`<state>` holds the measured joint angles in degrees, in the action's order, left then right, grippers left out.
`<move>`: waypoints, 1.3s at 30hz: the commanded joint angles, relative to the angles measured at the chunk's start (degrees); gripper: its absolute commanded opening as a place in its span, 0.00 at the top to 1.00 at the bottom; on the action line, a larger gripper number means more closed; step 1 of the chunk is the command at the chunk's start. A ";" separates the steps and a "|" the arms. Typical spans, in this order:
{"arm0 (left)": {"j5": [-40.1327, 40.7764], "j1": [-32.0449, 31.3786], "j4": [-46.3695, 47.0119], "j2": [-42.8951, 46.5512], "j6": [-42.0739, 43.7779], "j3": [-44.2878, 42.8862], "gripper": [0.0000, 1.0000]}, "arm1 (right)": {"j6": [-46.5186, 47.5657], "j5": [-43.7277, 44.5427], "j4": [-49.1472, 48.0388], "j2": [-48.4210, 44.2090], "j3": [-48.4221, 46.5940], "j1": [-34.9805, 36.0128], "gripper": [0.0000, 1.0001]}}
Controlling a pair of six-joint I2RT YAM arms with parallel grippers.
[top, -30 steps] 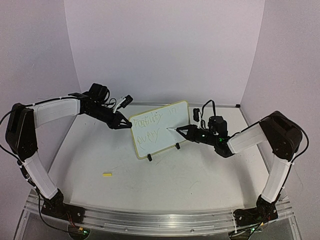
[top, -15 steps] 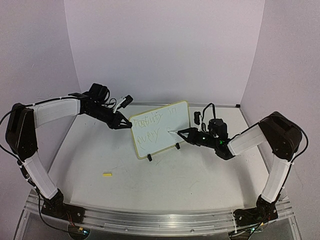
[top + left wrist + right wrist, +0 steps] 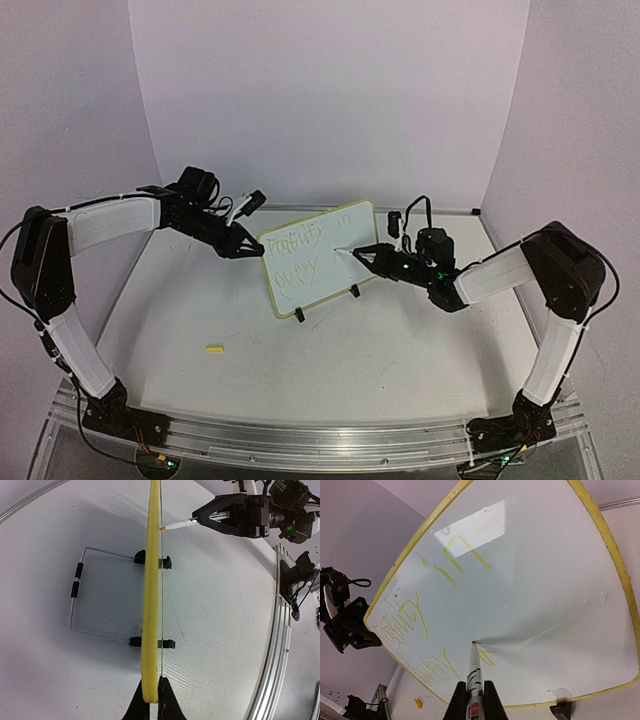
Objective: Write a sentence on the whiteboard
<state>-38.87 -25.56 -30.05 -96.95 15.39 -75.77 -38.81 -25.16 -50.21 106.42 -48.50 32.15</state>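
The whiteboard (image 3: 318,256) stands tilted on two black feet mid-table, yellow-rimmed. My left gripper (image 3: 250,250) is shut on its left edge; in the left wrist view the board (image 3: 151,595) is edge-on with my left gripper (image 3: 151,692) pinching the rim. My right gripper (image 3: 362,257) is shut on a white marker pen (image 3: 474,672), its orange tip touching the board face (image 3: 530,575). The sentence (image 3: 420,615) runs in two yellowish lines, with a fresh stroke beside the tip. My right gripper (image 3: 474,697) clamps the pen barrel.
A small yellow cap (image 3: 214,349) lies on the table at front left, also seen as the cap (image 3: 418,702) below the board. A wire stand (image 3: 80,600) props the board from behind. An aluminium rail (image 3: 320,435) runs along the near edge.
The right gripper and pen tip have shifted slightly up and back on the board's lower line, adding a stroke. The left arm and the board have not moved.
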 commanded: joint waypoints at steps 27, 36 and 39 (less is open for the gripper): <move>3.45 -1.11 -4.42 -2.28 2.24 -0.43 1.00 | -1.71 3.65 -3.91 1.11 4.16 -0.60 1.00; 3.45 -1.07 -4.41 -2.06 2.22 -0.43 1.00 | -2.07 6.59 -3.41 -1.19 5.39 -0.59 1.00; 3.45 -1.07 -4.34 -1.94 2.25 -0.37 1.00 | -1.43 6.46 -3.41 -3.25 5.98 -0.56 1.00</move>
<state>-38.85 -25.56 -30.11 -96.95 15.22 -75.77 -40.58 -21.34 -52.65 106.73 -43.31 31.90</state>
